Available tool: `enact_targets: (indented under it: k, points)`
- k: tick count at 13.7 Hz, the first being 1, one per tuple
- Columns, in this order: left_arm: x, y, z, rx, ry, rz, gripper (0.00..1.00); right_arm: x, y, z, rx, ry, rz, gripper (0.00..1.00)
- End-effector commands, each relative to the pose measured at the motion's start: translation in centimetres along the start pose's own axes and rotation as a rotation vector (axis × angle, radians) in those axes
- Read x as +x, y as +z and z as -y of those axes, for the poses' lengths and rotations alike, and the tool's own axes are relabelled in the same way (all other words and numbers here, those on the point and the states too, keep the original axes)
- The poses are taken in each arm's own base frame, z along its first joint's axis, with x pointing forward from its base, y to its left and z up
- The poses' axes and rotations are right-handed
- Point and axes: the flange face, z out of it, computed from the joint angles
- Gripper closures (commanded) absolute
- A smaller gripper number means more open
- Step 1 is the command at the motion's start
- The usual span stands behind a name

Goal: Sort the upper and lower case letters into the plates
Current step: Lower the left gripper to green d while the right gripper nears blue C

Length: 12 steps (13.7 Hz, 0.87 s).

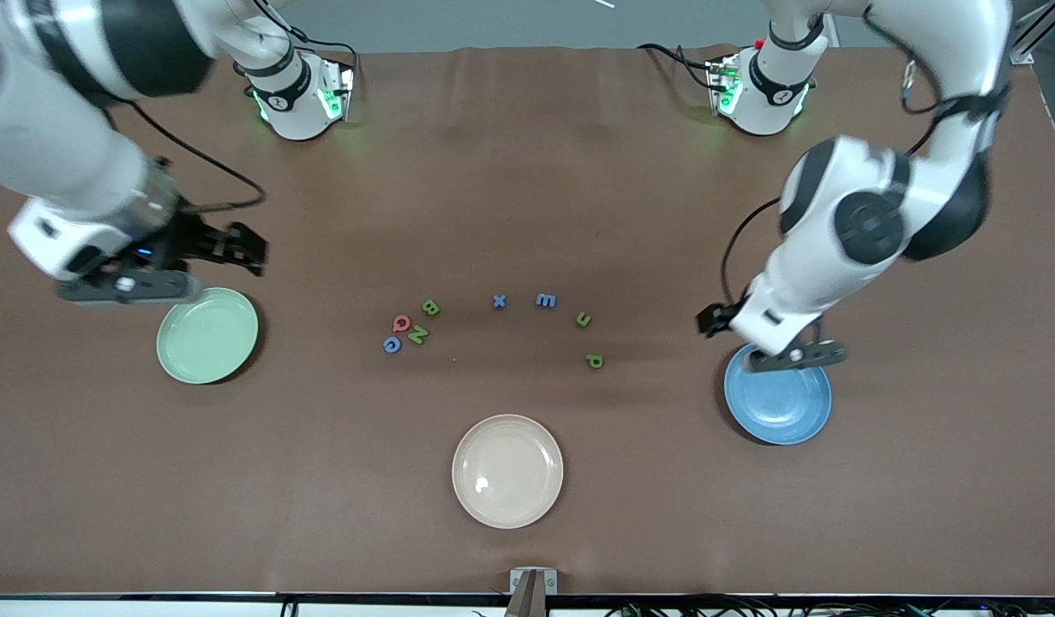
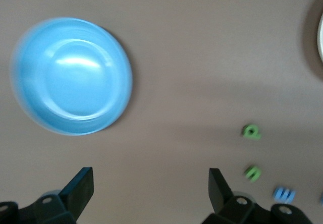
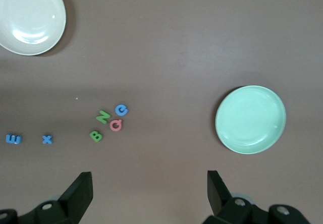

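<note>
1. The right arm reaches out from its base and bends down toward its end of the table; the right gripper (image 1: 236, 248) hangs well above the table beside the green plate (image 1: 207, 335), fingers (image 3: 81, 191) spread apart and holding nothing.
2. The left arm folds at the elbow and points down; the left gripper (image 1: 720, 319) hangs by the rim of the blue plate (image 1: 778, 394), fingers (image 2: 82, 186) apart and holding nothing.
3. The letters lie flat in a loose arc mid-table, between the two plates.
4. Toward the right arm's end sit the G (image 1: 392, 344), Q (image 1: 401, 323), N (image 1: 418, 334) and B (image 1: 431, 307), close together.
5. Toward the left arm's end lie the x (image 1: 499, 301), m (image 1: 546, 300), u (image 1: 584, 319) and p (image 1: 594, 362).
6. The m seems upright, though it is too small to be sure.
7. A beige plate (image 1: 507, 470) sits nearest the front camera.
</note>
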Motion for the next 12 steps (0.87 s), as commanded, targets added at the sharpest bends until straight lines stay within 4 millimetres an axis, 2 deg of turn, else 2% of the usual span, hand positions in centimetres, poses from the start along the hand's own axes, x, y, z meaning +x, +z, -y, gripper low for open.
enact_targets:
  k: [1,4,7,9,12]
  points:
    - [-0.5,6.2,-5.4,-0.03,-0.07,-0.032,0.01,1.1,3.9,1.6,-0.03,0.006,0.061,0.0]
    - [-1.6,11.5,-9.1,-0.058,-0.142,-0.035,0.05,2.8,11.1,3.6,-0.06,0.015,0.165,0.01]
    - [-2.3,14.4,-12.9,-0.05,-0.176,-0.041,0.16,4.2,18.5,4.5,0.029,0.286,0.221,0.01]
    - [-2.9,16.5,-14.4,-0.016,-0.191,-0.055,0.19,3.5,24.1,4.1,0.05,0.352,0.176,0.0]
    - [-3.1,18.5,-14.8,-0.009,-0.229,-0.058,0.27,2.2,29.9,4.1,0.101,0.516,0.085,0.0]
